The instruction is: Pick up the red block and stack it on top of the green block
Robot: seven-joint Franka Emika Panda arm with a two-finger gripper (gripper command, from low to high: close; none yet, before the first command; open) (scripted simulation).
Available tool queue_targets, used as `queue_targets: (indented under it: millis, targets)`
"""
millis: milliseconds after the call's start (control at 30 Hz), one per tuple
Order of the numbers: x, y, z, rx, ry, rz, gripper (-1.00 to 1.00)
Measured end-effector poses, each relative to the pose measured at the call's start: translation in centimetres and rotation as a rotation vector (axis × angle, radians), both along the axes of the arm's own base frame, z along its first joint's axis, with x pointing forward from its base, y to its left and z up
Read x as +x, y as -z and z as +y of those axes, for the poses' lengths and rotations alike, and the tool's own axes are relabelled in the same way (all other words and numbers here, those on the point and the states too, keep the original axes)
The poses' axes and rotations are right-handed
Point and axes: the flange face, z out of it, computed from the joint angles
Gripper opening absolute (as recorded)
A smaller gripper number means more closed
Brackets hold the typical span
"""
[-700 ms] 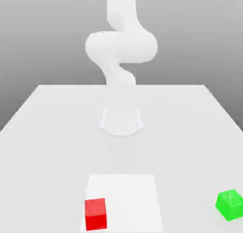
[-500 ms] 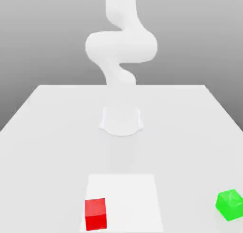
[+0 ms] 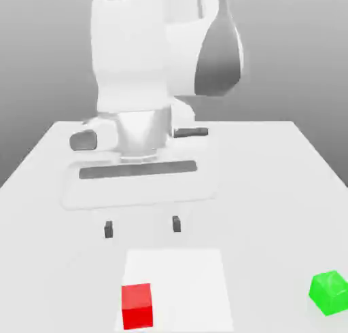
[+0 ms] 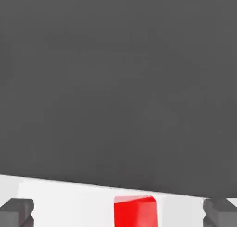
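Note:
The red block [image 3: 136,306] sits on the table near the front edge, at the left corner of a brighter white square [image 3: 183,277]. The green block [image 3: 329,293] rests far off at the exterior view's right, also near the front. My gripper [image 3: 143,227] hangs above the table just behind the red block, open, with its two dark fingertips [image 3: 108,230] wide apart and nothing between them. In the hand view the red block [image 4: 135,212] shows between the two fingertips [image 4: 16,213], somewhat nearer to one of them.
The white table [image 3: 272,189] stretches back to a far edge against a grey background. The arm's bulky white links [image 3: 136,73] tower over the table's middle.
The arm was folded upright at the back of the table. It has swung forward and down, so the hand hangs low just behind the red block. Both blocks stay put.

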Motion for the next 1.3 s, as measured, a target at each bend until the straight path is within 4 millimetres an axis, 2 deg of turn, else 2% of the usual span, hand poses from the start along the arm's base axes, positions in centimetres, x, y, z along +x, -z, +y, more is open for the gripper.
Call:
queue_targets:
  millis: [100, 267, 300, 467, 500, 533, 700, 800, 900, 1067, 1133, 1167, 1200, 1300]
  targets:
    - [-1.2, 5.4, -0.7, -0.020, -0.017, 0.085, 0.00]
    - [-1.7, 12.3, -1.0, -0.028, -0.024, 0.116, 0.00]
    - [-1.8, 13.4, -1.0, -0.028, -0.024, 0.117, -1.00]
    - [-1.8, 13.4, -1.0, -0.028, -0.024, 0.118, -1.00]
    - [-1.8, 13.9, -1.0, -0.028, -0.024, 0.118, -1.00]
    - [-1.8, 13.5, -1.0, -0.028, -0.024, 0.117, -1.00]
    - [-1.7, 8.1, -0.5, -0.028, -0.040, 0.118, -1.00]
    - [-0.6, 6.9, 6.6, -0.038, -0.264, 0.116, -1.00]
    - [-0.6, 6.1, 14.1, -0.049, -0.493, 0.113, -1.00]
    - [-3.4, 4.9, 26.5, -0.072, -0.879, 0.102, -1.00]
    - [-5.0, 6.5, 31.5, -0.084, -1.035, 0.096, -1.00]
    - [-5.4, 7.9, 32.8, -0.087, -1.076, 0.094, -1.00]
    - [-5.7, 9.3, 33.4, -0.089, -1.096, 0.093, 1.00]
    - [-5.7, 9.3, 33.4, -0.089, -1.096, 0.093, 1.00]
